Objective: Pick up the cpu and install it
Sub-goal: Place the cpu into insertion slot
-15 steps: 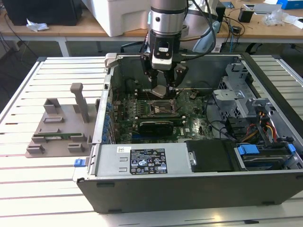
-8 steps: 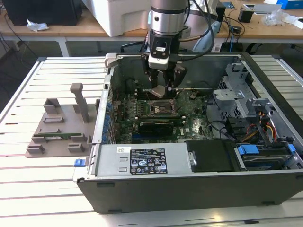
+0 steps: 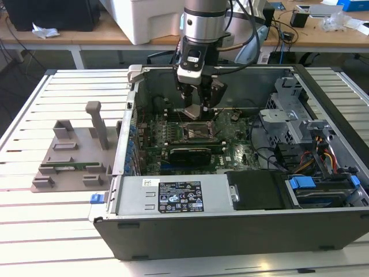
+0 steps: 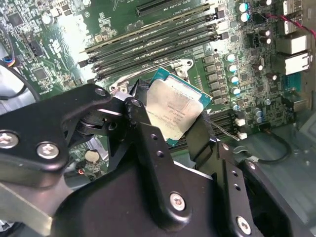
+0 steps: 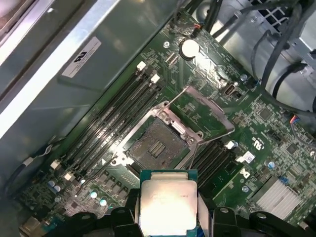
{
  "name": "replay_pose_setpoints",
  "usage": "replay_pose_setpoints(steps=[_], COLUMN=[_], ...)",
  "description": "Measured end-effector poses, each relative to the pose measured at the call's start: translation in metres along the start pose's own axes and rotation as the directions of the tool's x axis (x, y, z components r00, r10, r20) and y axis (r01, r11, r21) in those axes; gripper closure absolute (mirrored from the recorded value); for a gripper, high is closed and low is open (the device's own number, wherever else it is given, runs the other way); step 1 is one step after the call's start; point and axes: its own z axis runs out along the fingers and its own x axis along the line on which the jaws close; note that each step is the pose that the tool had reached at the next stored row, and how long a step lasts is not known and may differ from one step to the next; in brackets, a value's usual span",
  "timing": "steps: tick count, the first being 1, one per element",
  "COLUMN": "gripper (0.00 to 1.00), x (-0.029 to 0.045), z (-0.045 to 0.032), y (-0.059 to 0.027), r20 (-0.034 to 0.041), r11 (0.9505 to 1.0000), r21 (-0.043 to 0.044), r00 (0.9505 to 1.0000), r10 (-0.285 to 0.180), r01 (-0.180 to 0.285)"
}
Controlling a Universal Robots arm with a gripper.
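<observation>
Gripping the cpu (image 5: 169, 205) by two opposite edges, the end effector (image 3: 195, 109) hangs inside the open computer case (image 3: 230, 231), its black fingers (image 4: 143, 133) drawn in narrow against the chip's thin rim. The cpu is in the air, its silvery top turned up toward both wrist cameras, held above the green motherboard (image 5: 256, 143) and close beside the socket (image 5: 157, 145), not seated in it. In the first wrist view the socket stands bare, its dark square bed exposed and its metal load frame (image 5: 205, 111) swung open to one side. Long dark memory slots (image 4: 148, 44) run in a row next to the socket. In the exterior view the arm comes down into the case near its far wall. The case lies on its side on the slatted surface (image 3: 57, 231), toward the exterior view's right edge. Toward the edge at the exterior view's left rests a grey plastic tray (image 3: 95, 170), well apart from the end effector, with a narrow green memory stick (image 3: 60, 168) lying in it.
</observation>
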Motion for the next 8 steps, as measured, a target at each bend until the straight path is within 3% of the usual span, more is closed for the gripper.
replay_pose_setpoints(steps=[8], gripper=[0.45], x=[0.0000], z=[0.0001], y=[0.0000], r20=[-0.0014], r11=[0.9975], r21=[0.0070], r00=[0.9975], r10=[0.070], r01=[-0.070])
